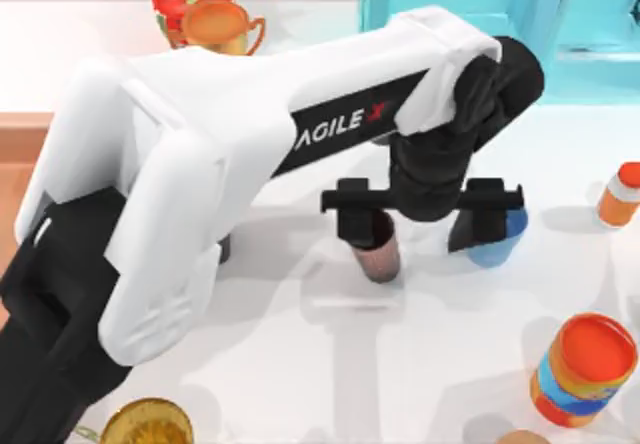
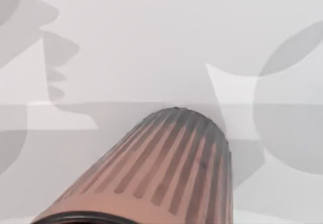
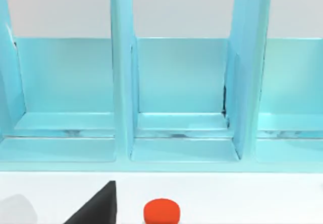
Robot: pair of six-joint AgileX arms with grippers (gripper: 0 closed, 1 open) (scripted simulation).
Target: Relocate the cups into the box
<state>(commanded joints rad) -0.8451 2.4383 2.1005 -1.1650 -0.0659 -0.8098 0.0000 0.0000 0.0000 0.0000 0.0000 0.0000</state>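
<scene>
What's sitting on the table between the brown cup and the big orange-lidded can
Nothing stands there: in the top view, bare white table with shadows runs from the brown cup to the orange-lidded can. The blue cup sits off that line, farther back.

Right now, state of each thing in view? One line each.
Left gripper: over both cups, jaws spread wide.
Reddish-brown cup: upright on the table, under one jaw, not lifted.
Light blue cup: on the table, half hidden by the other jaw.
Orange-lidded can: lid on, upright.
Turquoise cabinet: compartments open.
</scene>
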